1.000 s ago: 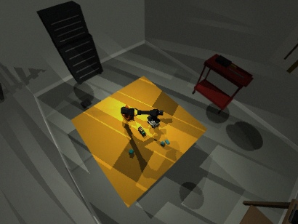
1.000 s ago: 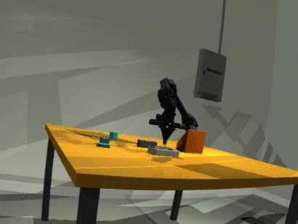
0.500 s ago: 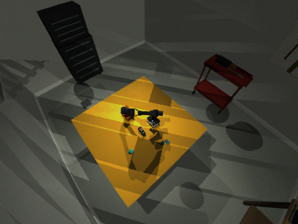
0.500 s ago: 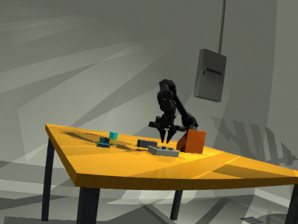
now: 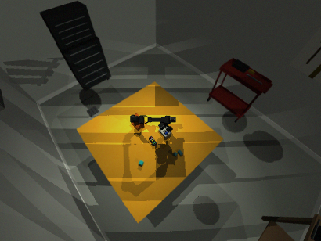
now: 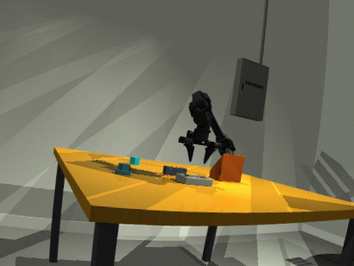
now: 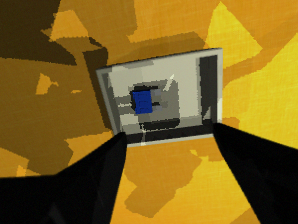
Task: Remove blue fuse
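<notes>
Below the wide-open, empty fingers, blue fuse [image 7: 143, 101] inside grey tray [image 7: 210, 85], no legible markings

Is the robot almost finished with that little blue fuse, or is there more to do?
It looks essentially done. The small blue fuse lies inside the shallow grey tray on the orange table, well away from the dark fuse block. The black gripper hangs above the tray, fingers spread and holding nothing. Nothing remains except perhaps moving the arm away.
</notes>
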Tool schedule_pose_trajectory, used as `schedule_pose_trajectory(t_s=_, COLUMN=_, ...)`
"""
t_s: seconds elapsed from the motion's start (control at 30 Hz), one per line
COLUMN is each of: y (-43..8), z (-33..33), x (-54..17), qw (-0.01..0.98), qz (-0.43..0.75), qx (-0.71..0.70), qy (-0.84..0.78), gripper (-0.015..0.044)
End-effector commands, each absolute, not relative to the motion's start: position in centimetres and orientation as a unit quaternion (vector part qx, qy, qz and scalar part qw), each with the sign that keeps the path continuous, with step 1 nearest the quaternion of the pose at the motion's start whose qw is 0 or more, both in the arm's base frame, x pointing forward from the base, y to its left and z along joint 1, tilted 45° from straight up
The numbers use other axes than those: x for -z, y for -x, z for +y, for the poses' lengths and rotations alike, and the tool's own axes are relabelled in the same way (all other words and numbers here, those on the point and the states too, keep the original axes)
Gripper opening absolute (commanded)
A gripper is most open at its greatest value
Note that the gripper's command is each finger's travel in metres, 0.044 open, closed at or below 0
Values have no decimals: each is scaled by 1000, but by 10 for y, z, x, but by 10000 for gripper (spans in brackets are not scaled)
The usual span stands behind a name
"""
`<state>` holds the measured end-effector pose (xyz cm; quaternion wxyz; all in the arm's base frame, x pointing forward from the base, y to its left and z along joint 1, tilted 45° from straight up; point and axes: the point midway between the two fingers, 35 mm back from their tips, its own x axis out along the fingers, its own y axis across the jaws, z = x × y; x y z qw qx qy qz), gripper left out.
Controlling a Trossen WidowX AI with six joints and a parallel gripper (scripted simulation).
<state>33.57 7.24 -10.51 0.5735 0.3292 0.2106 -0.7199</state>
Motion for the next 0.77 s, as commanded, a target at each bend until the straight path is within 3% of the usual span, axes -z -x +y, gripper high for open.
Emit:
schedule_pose_trajectory(t_s=0.0, y=-338, z=75, x=101, qw=570, qz=209, qx=721, qy=-334, gripper=330)
schedule_pose_trajectory(t_s=0.73, y=-336, z=73, x=103, qw=572, qz=210, qx=721, qy=-330, gripper=330)
